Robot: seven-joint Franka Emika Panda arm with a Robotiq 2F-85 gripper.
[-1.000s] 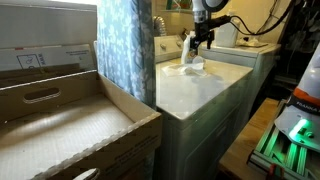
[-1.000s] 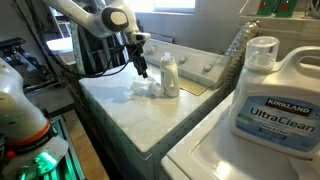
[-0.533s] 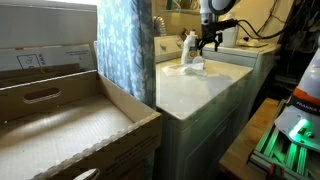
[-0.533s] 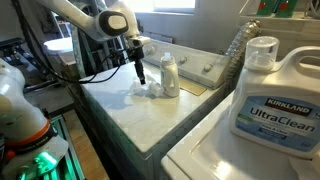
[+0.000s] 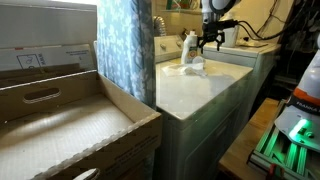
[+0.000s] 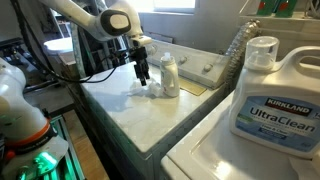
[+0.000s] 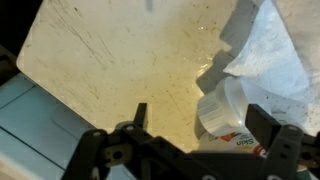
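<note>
Since a second ago the gripper [image 6: 143,78] has moved level above the washer top — fingers [image 7: 140,114] spread, holding nothing — and the white bottle [image 6: 170,76] stands ungrasped just beside it, against the crumpled cloth [image 6: 137,91].

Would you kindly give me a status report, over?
Gripper open, empty, hovering over washer top. White bottle upright, close beside it. Crumpled white cloth at bottle's base.
</note>
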